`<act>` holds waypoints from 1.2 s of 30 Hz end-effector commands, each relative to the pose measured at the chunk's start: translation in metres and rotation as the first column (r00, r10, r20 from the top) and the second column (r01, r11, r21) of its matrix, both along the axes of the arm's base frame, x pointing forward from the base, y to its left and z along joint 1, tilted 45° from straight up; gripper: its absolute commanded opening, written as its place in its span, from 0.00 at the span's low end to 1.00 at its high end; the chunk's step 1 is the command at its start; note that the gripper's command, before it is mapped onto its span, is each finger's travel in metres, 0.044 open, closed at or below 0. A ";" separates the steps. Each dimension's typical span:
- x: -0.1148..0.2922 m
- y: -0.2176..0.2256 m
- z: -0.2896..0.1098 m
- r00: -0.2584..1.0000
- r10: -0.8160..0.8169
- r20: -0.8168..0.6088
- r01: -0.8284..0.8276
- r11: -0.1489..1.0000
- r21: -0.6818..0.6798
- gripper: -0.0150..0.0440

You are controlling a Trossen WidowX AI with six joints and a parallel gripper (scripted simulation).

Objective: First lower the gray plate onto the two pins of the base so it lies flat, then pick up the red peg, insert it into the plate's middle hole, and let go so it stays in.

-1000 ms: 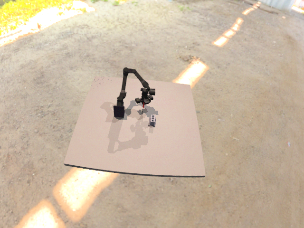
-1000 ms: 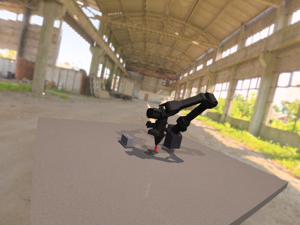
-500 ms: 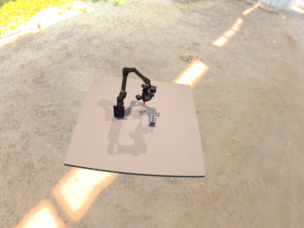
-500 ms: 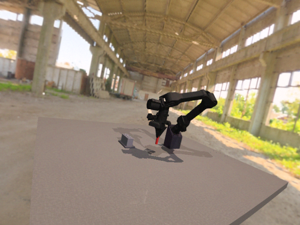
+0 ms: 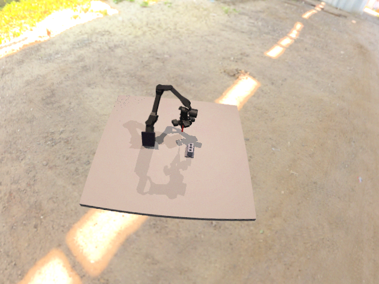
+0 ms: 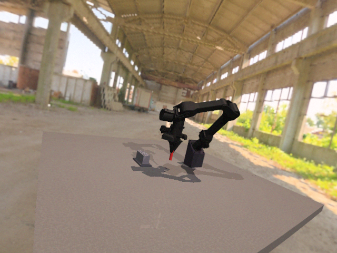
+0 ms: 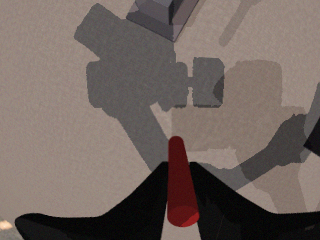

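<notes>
The red peg (image 5: 182,129) (image 6: 171,156) (image 7: 179,187) is held upright or slightly tilted, with its lower end above the table. My gripper (image 5: 182,125) (image 6: 171,151) (image 7: 178,167) is shut on the peg's upper part. The base (image 5: 189,157) (image 6: 145,165) (image 7: 151,25) stands on the table, to one side of the peg and apart from it. The gray plate (image 5: 192,148) (image 6: 142,153) looks flat on top of the base, with a row of holes or pin ends showing. Only a corner of the base shows at the top of the wrist view; the holes are out of sight there.
The arm's dark mount (image 5: 148,139) (image 6: 194,156) stands on the table (image 5: 220,183) (image 6: 108,206), on the other side of the peg from the base. Shadows of the arm lie across the table around the base and below the gripper.
</notes>
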State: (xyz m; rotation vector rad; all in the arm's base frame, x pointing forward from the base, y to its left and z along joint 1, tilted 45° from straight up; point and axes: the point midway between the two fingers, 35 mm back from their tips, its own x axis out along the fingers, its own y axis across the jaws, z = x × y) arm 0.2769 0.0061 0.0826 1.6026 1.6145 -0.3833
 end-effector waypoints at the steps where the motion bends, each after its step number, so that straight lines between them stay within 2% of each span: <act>1: 0.006 -0.009 -0.007 1.000 0.006 0.002 -0.006 1.000 -0.006 0.25; 36: 0.046 -0.087 -0.070 1.000 0.010 0.009 -0.010 1.000 -0.011 0.25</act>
